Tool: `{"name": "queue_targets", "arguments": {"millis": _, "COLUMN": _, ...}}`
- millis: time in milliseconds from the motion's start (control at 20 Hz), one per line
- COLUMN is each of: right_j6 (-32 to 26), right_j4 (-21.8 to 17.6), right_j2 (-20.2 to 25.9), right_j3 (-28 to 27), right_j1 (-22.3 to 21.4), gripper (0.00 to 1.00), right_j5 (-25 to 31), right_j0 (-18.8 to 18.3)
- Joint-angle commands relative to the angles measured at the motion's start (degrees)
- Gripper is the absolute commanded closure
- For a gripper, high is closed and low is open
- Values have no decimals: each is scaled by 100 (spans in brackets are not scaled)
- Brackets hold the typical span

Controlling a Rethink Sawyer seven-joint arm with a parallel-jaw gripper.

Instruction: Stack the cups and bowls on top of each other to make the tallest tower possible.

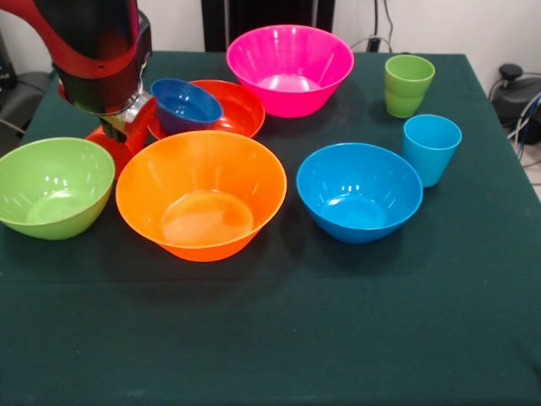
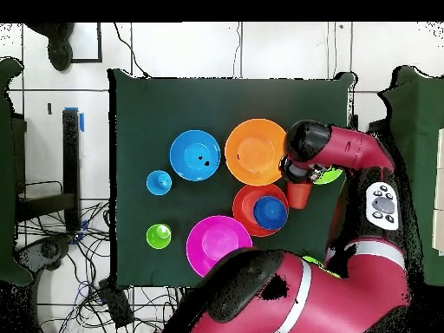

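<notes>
My gripper (image 1: 127, 125) hangs at the far left of the front view, right over an orange cup (image 1: 117, 149) that is tipped over between the lime green bowl (image 1: 52, 186) and the large orange bowl (image 1: 201, 193). Its grip is hidden. In the overhead view the gripper (image 2: 297, 179) touches the orange cup (image 2: 299, 196). A small dark blue bowl (image 1: 186, 105) sits inside the red-orange bowl (image 1: 235, 110). The large pink bowl (image 1: 290, 68), the blue bowl (image 1: 358, 191), the green cup (image 1: 408, 85) and the light blue cup (image 1: 431, 148) stand apart. No tower stands.
All things rest on a dark green tablecloth (image 1: 279, 338). The robot's arm (image 2: 347, 156) covers most of the lime green bowl (image 2: 329, 178) in the overhead view. Cables lie on the floor past the table's edge (image 2: 52, 234).
</notes>
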Motion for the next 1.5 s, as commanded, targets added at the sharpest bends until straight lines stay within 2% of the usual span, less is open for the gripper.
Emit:
{"name": "queue_targets", "arguments": {"millis": 50, "right_j6": -488, "right_j4": -349, "right_j2": 396, "right_j3": 271, "right_j1": 51, "gripper": 100, "right_j5": -481, "right_j0": 78}}
{"name": "queue_targets", "arguments": {"millis": 400, "right_j6": -488, "right_j4": -358, "right_j2": 408, "right_j3": 262, "right_j1": 50, "gripper": 100, "right_j5": -589, "right_j0": 64}}
{"name": "queue_targets", "arguments": {"millis": 600, "right_j6": -574, "right_j4": -334, "right_j2": 415, "right_j3": 237, "right_j1": 72, "gripper": 100, "right_j5": -411, "right_j0": 48}}
{"name": "queue_targets", "arguments": {"millis": 650, "right_j6": -569, "right_j4": -338, "right_j2": 410, "right_j3": 238, "right_j1": 72, "gripper": 0, "right_j5": -420, "right_j0": 49}}
{"name": "queue_targets", "arguments": {"millis": 850, "right_j6": -595, "right_j4": -316, "right_j2": 415, "right_j3": 207, "right_j1": 98, "gripper": 0, "right_j5": -302, "right_j0": 33}}
{"name": "queue_targets", "arguments": {"millis": 1000, "right_j6": -498, "right_j4": -342, "right_j2": 403, "right_j3": 185, "right_j1": 152, "gripper": 0, "right_j5": -470, "right_j0": 54}}
{"name": "queue_targets", "arguments": {"millis": 1100, "right_j6": -337, "right_j4": -247, "right_j2": 381, "right_j3": 32, "right_j1": 369, "gripper": 0, "right_j5": -191, "right_j0": 40}}
{"name": "queue_targets", "arguments": {"millis": 1150, "right_j6": -233, "right_j4": -135, "right_j2": 417, "right_j3": -114, "right_j1": 556, "gripper": 0, "right_j5": -21, "right_j0": -5}}
{"name": "queue_targets", "arguments": {"millis": 1250, "right_j6": 241, "right_j4": 353, "right_j2": 455, "right_j3": -393, "right_j1": 1000, "gripper": 0, "right_j5": 1042, "right_j0": -143}}
{"name": "queue_targets", "arguments": {"millis": 1300, "right_j6": 344, "right_j4": 503, "right_j2": 509, "right_j3": -477, "right_j1": 1167, "gripper": 0, "right_j5": 1209, "right_j0": -217}}
{"name": "queue_targets", "arguments": {"millis": 1400, "right_j6": 755, "right_j4": 852, "right_j2": 514, "right_j3": -826, "right_j1": 1536, "gripper": 0, "right_j5": 1982, "right_j0": -283}}
{"name": "queue_targets", "arguments": {"millis": 1500, "right_j6": 954, "right_j4": 1059, "right_j2": 484, "right_j3": -997, "right_j1": 1719, "gripper": 0, "right_j5": 2369, "right_j0": -307}}
